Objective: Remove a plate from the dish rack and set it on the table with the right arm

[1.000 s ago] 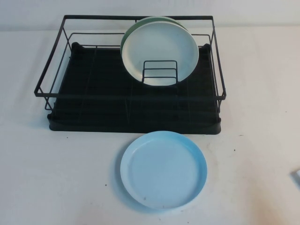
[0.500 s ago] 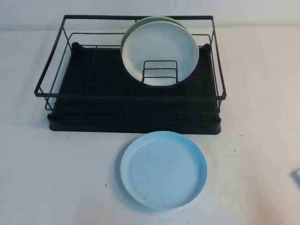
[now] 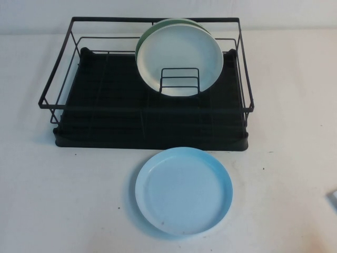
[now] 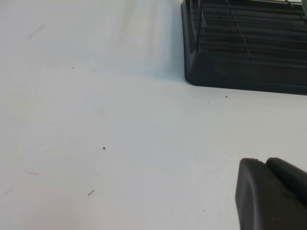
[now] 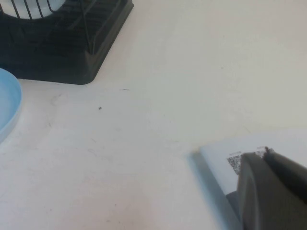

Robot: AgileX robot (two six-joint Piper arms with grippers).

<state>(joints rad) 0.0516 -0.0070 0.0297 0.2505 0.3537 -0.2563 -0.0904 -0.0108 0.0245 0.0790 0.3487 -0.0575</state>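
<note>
One plate (image 3: 184, 191) on table (image 3: 295, 95), two in dish rack (image 3: 150, 126); tools' states unclear.

I see a pale mint-white plate (image 3: 181, 57) standing upright, a green plate (image 3: 143, 41) just behind it, and a white printed card (image 5: 249, 153) lying flat.

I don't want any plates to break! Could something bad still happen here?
Maybe. The blue plate lies flat on the table, near its front edge, so a bump might slide it off. The right gripper is moving beside it; a sweeping move could clip it. The left gripper sits near the dish rack.
</note>
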